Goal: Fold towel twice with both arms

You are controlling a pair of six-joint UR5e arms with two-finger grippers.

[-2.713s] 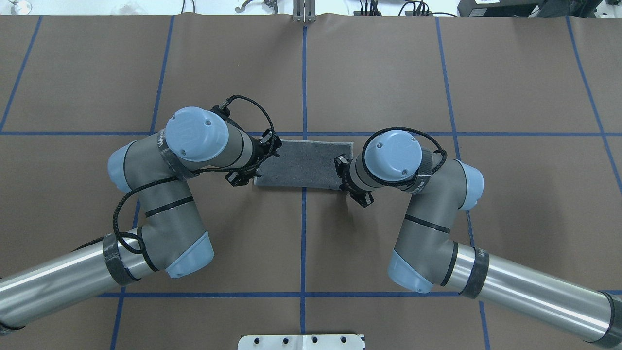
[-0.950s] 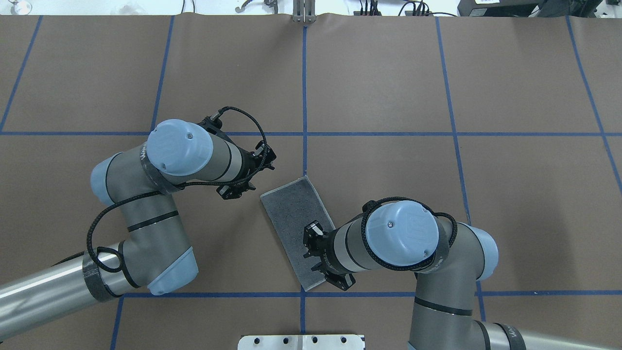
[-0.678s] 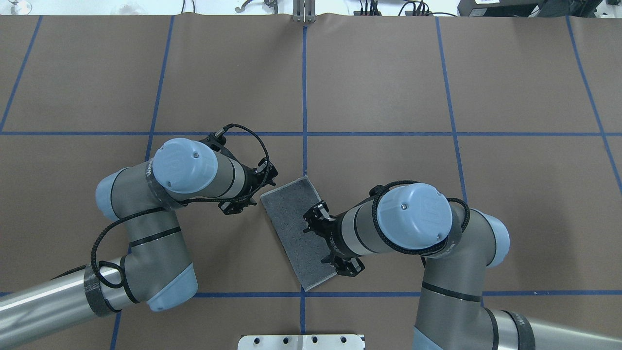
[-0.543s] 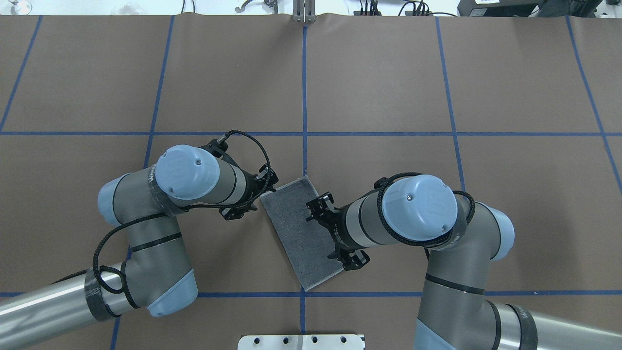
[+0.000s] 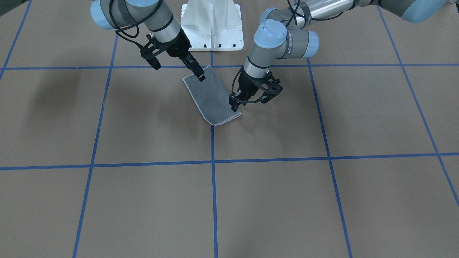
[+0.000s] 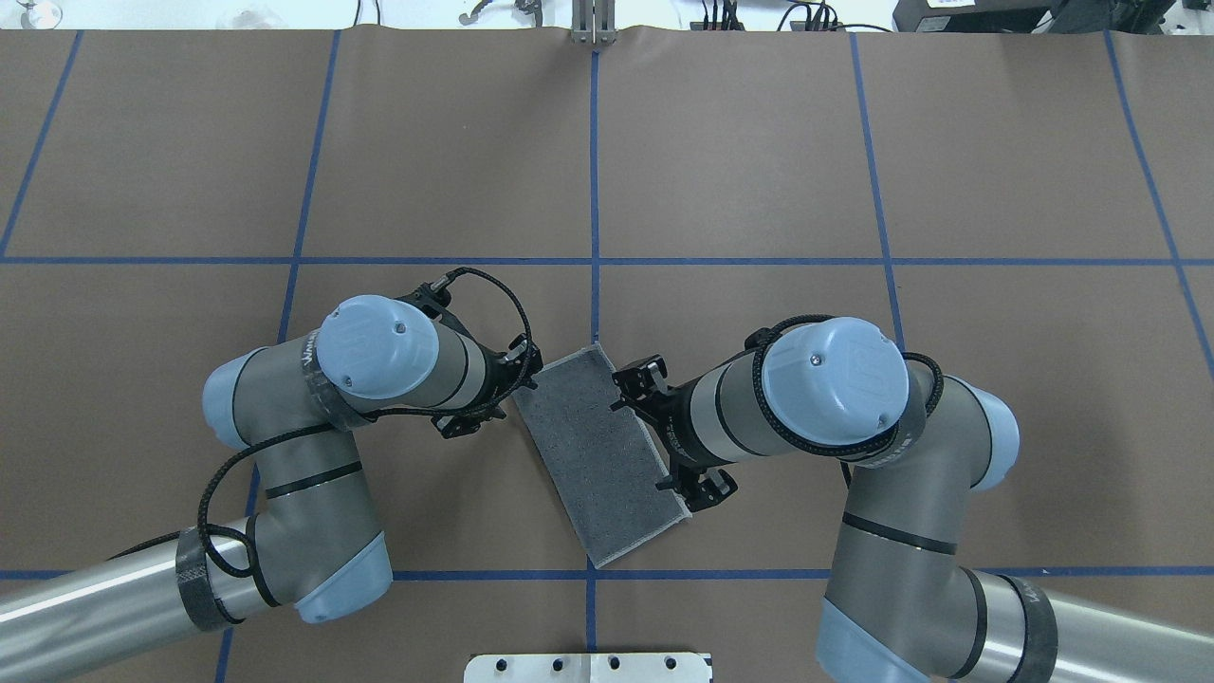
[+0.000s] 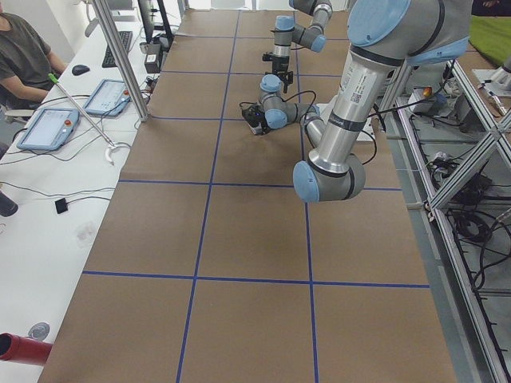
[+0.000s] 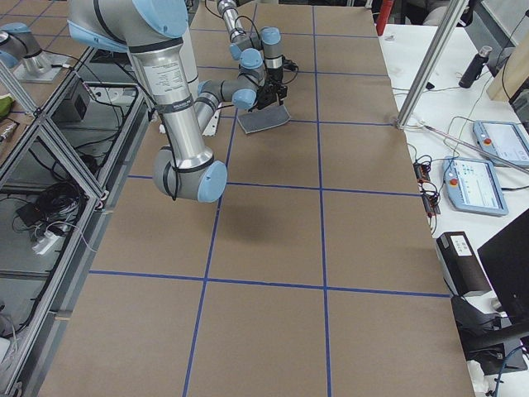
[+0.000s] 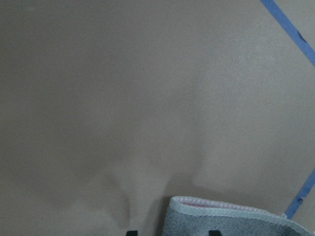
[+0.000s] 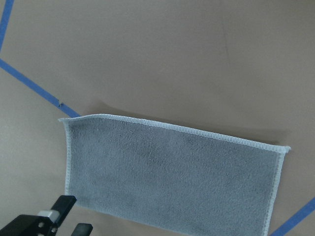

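Observation:
The towel (image 6: 597, 455) lies folded into a long strip, grey face up, slanted on the table; it also shows in the front view (image 5: 211, 96). In the left wrist view (image 9: 221, 221) a thin pink line shows under its stitched border. My left gripper (image 5: 235, 104) is open and low at the strip's far left corner, and its fingertips (image 9: 212, 231) straddle that corner. My right gripper (image 5: 200, 76) hangs above the strip, empty, with its fingers wide apart. The right wrist view shows the whole towel (image 10: 167, 172) beneath it.
The brown table cover (image 6: 759, 142) carries a grid of blue tape lines (image 6: 594, 190). The white pedestal base (image 5: 211, 21) stands just behind the towel on the robot's side. An operators' desk with tablets (image 8: 479, 178) runs along the far edge.
The towel lay straight across the table with a gripper at each end; it now lies slanted and nearer the robot. Lately it stays still, the right gripper moves up along it, the left closes in on its corner.

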